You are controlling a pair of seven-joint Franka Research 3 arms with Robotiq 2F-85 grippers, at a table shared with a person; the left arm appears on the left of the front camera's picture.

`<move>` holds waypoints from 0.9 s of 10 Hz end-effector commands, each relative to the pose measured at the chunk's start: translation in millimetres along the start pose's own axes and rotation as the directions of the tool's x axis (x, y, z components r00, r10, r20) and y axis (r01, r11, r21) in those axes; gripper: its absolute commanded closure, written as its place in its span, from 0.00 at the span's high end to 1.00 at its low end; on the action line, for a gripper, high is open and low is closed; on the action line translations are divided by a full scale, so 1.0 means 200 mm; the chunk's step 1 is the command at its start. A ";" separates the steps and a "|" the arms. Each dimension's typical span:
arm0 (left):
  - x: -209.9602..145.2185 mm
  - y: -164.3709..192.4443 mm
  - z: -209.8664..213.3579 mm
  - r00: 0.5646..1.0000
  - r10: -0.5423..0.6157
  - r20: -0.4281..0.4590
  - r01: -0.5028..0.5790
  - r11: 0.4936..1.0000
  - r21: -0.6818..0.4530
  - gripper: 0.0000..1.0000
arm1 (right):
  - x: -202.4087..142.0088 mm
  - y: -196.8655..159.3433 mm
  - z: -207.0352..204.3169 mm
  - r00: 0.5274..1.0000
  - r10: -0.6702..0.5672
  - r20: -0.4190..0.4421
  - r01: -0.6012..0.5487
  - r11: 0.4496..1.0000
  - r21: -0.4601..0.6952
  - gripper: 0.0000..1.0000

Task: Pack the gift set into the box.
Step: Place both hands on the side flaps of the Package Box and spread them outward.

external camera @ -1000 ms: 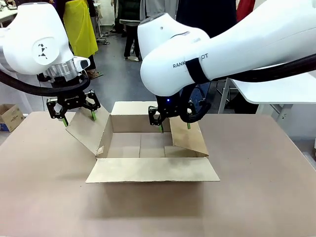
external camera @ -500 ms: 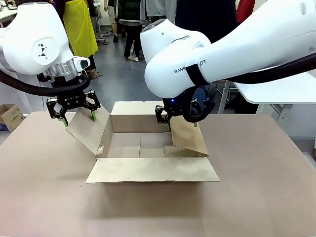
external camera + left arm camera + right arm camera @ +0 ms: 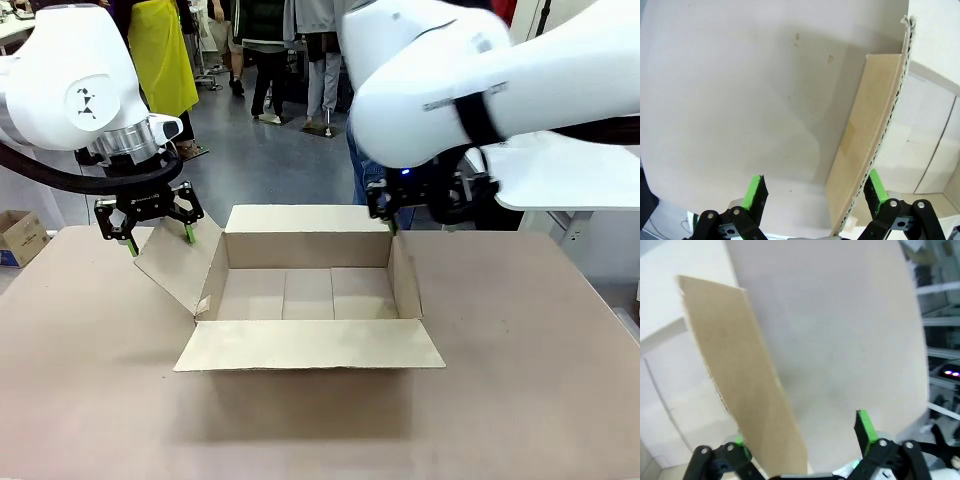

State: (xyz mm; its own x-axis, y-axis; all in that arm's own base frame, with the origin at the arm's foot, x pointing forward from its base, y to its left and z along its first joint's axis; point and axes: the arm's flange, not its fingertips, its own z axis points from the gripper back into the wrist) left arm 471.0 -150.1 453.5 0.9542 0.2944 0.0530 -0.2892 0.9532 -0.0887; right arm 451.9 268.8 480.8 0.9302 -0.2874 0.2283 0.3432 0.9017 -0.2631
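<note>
Matt, corrugated brown cardboard box (image 3: 310, 345)

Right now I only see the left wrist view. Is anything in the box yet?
Observer: No. From the front, the box has a bare cardboard floor.
Operator: What's the other gripper doing?
Observer: The right gripper is open, with a finger on each side of the right flap.
Operator: Is that flap up or down?
Observer: It stands almost upright, while the left flap under the open left gripper leans outward.
</note>
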 end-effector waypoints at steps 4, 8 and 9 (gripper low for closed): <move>0.00 0.00 0.01 1.000 0.009 0.000 -0.009 1.000 0.017 1.00 | 0.01 -0.45 -0.24 0.992 -0.099 -0.076 0.116 0.957 0.266 1.00; 0.00 0.00 0.01 1.000 0.009 0.000 -0.009 1.000 0.017 1.00 | 0.03 -0.32 -0.06 0.994 -0.100 -0.038 0.104 0.989 0.105 1.00; 0.00 0.00 0.01 1.000 0.009 0.000 -0.009 1.000 0.017 1.00 | 0.03 -0.32 -0.06 0.994 -0.100 -0.038 0.104 0.989 0.105 1.00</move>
State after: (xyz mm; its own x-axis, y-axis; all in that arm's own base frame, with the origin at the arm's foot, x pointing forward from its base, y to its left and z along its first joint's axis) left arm 471.0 -150.2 453.5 0.9543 0.2942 0.0524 -0.2890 0.9532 -0.0882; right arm 428.6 208.9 486.0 0.9063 -0.3726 0.1994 0.3998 0.9088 -0.1191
